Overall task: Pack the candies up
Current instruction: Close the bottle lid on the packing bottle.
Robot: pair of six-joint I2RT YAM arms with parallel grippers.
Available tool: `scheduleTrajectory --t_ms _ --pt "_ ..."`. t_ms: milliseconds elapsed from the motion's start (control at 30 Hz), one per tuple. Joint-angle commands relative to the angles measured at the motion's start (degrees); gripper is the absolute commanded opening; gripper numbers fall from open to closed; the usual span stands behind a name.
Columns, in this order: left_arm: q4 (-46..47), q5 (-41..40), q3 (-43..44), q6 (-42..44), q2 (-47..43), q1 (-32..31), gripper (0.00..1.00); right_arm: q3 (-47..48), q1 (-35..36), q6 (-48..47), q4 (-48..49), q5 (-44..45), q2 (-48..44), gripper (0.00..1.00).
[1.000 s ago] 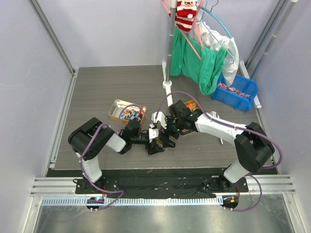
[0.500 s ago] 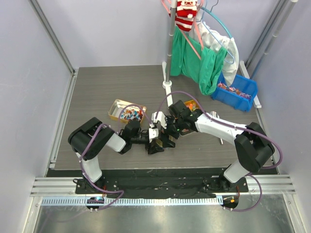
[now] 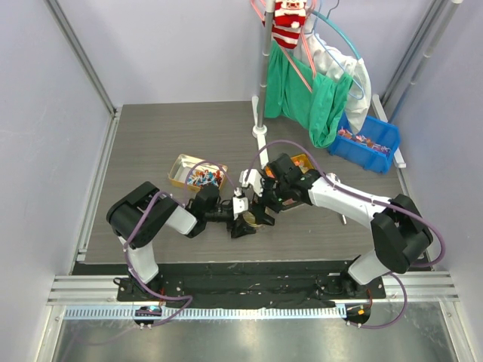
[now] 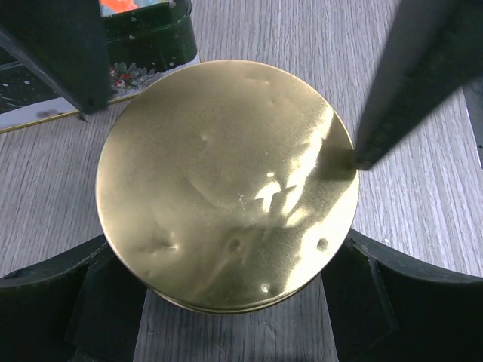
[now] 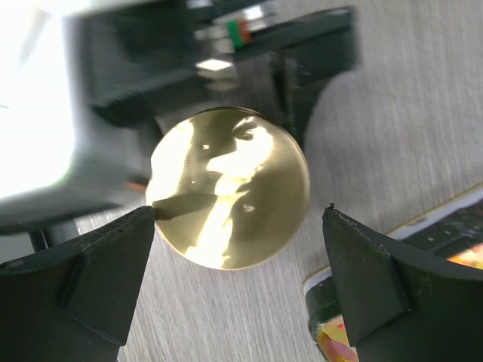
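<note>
Starting nearest the arm bases, the left gripper (image 4: 223, 253) lies low over the worktop (image 3: 151, 136) with the round gold tin (image 4: 226, 185) between its fingers. They stand wide and seem pressed against its rim on both sides. I cannot tell whether this is a lid alone or a lid on its tin.

Just beyond, the right gripper (image 5: 240, 213) hangs over the same tin, fingers spread wide and holding nothing. One tip is close to the gold edge.

A dark box with a printed label (image 4: 151, 38) sits just beside the tin. Further back and to the left, the candies (image 3: 200, 177) lie in a yellow tray (image 3: 173, 172), apart from the tin. More fill the blue bin (image 3: 361, 161) at the far right, below the hanging green cloth (image 3: 302, 90).

None of the candies appear packed yet; opening the tin looks like the step in hand.

Likely risks:
- The smooth, dented metal gives the fingers little to bite on.
- An off-centre close by the right fingers could twist the tin out of the left hold or skid it into the dark box.
- The two grippers are crowded together, so their fingers could knock one another.
</note>
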Motion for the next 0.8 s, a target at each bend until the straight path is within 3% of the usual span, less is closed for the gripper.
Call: scheduleTrajectory --t_ms 0,300,567,633,767 --pt "-1.06 -1.6 0.63 1.1 0.45 0.31 0.5 0.29 -2.39 2.28 3.65 -0.72 -2.82 0.96" --pt "-1.41 -1.95 0.8 1.27 0.54 0.31 0.5 0.03 -5.55 4.3 4.97 -4.76 -3.26 0.9" --pt "-1.68 -1.87 0.98 1.27 0.63 0.31 0.51 -0.33 -9.07 10.9 9.9 -10.48 0.24 0.65" --pt "-1.68 -1.87 0.98 1.36 0.54 0.31 0.51 0.28 -9.07 11.95 9.99 -11.44 2.88 0.55" --pt "-1.77 -1.87 1.15 1.45 0.63 0.32 0.51 0.64 -9.07 12.39 10.25 -12.06 5.0 0.47"
